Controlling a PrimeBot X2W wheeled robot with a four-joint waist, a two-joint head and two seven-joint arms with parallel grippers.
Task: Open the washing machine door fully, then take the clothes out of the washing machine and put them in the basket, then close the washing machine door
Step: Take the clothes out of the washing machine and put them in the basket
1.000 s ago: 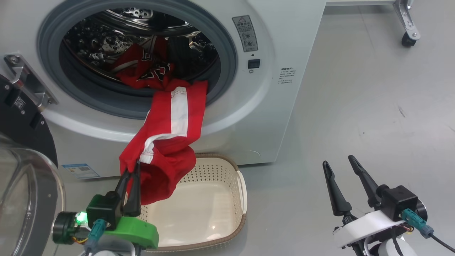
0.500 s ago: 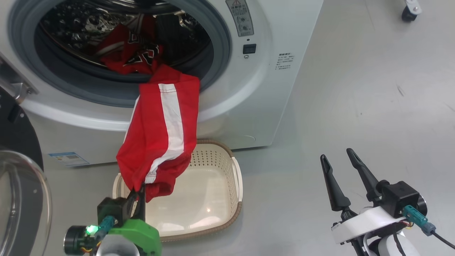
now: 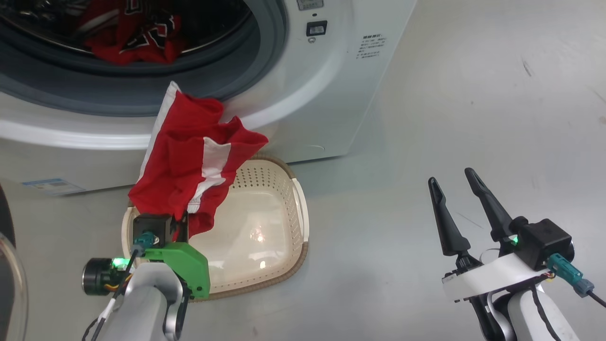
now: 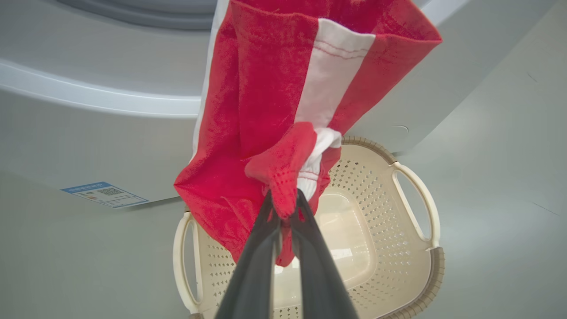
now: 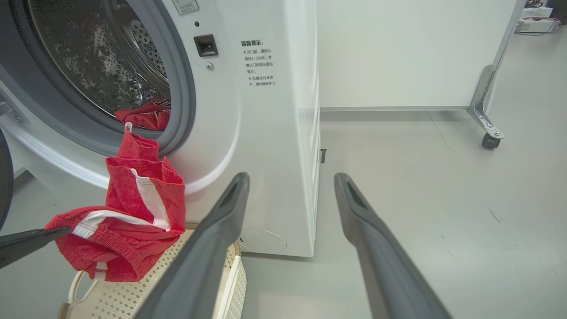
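Grey floor (image 3: 426,118) | left gripper (image 4: 285,201) clamped red garment (image 3: 180,161) over basket (image 3: 298,208), trailing past its rim | right gripper (image 3: 450,175) gaped empty, beside basket | risk: release might have spilled it outside.

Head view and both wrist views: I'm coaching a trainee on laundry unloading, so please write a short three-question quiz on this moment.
1. True or false: the left hand is shut on a red white-striped garment above the basket.
2. Multiple choice: the right hand is A) open and empty, B) shut on the basket's rim, C) holding a jersey.
3. Short answer: where does the other red jersey lie?
Key: 1 true; 2 A; 3 inside the washing machine.
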